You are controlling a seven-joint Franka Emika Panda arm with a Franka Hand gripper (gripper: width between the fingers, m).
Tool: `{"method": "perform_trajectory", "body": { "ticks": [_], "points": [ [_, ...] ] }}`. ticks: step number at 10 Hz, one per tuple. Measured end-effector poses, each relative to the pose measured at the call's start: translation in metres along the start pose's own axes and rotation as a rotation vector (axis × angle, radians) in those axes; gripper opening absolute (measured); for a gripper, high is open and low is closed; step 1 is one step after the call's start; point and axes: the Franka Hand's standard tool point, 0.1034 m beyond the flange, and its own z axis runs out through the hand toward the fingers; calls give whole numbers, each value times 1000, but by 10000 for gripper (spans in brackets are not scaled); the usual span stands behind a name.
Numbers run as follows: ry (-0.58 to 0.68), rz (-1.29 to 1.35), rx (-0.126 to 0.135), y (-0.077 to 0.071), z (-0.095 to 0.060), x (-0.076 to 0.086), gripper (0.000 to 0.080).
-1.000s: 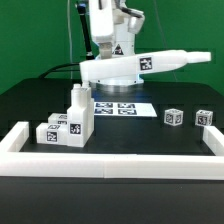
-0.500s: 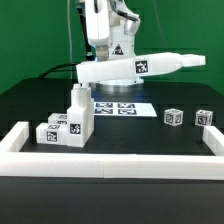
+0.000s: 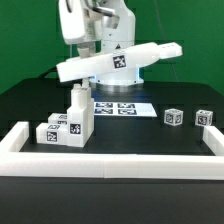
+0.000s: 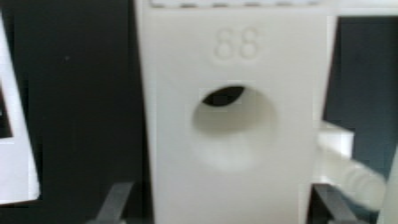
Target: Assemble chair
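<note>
My gripper (image 3: 100,50) is shut on a long white chair part (image 3: 120,62) and holds it in the air above the table, slanted, with its end towards the exterior view's right higher. It carries a black-and-white tag (image 3: 122,60). In the wrist view the same part (image 4: 231,60) fills the middle and shows a round recess (image 4: 228,115). A dark finger (image 4: 121,200) stands against each side of it, with my gripper (image 4: 228,208) closed around it. Below, at the exterior view's left, a cluster of tagged white chair blocks (image 3: 62,128) lies with a short post (image 3: 77,100) standing on it.
Two small tagged cubes (image 3: 173,117) (image 3: 205,117) sit at the exterior view's right. The marker board (image 3: 120,107) lies flat behind the middle of the table. White border rails (image 3: 110,163) edge the front and both sides of the black table.
The arm has shifted towards the exterior view's left and the held part has tilted: its left end has dropped and its right end has risen. The grip is unchanged.
</note>
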Motion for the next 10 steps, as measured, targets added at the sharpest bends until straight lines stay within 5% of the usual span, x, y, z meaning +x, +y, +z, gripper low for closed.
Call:
{"method": "perform_trajectory", "body": {
  "ticks": [10],
  "points": [
    [102, -10, -36, 0, 11, 13, 290]
  ]
}}
